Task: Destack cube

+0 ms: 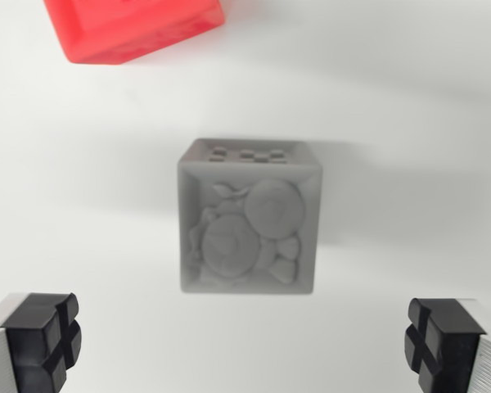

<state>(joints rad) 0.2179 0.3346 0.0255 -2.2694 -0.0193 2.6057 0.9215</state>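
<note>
While hanging above a plain white surface (409, 106), gripper (245, 344) spread wide, grasping nothing. Black pads visible only at the bottom corners of the wrist view: one fingertip (42, 340) at the wrist view's left, the other at the wrist view's right, both with a cross-shaped groove on the black face and a pale grey body behind. Well apart from each other, with bare white showing between them. Grey cube (249, 219) sitting roughly at the centre of the frame, above the gap between the pads and touching neither. Upright on the white surface, seen from above and slightly from the front, casting a soft shadow toward the wrist view's right. Facing side recessed inside a raised border and filled with a relief of rounded shapes, possibly fruit with leaves, though too blurred to name for sure. Top face marked with small square bumps in a checker-like pattern. Red cube (135, 29) at the upper left of the wrist view, cut off by the top edge, turned at an angle, glossy, clearly apart from the grey one. Cannot tell from this view whether the red block rests on the surface or is raised above it.
</note>
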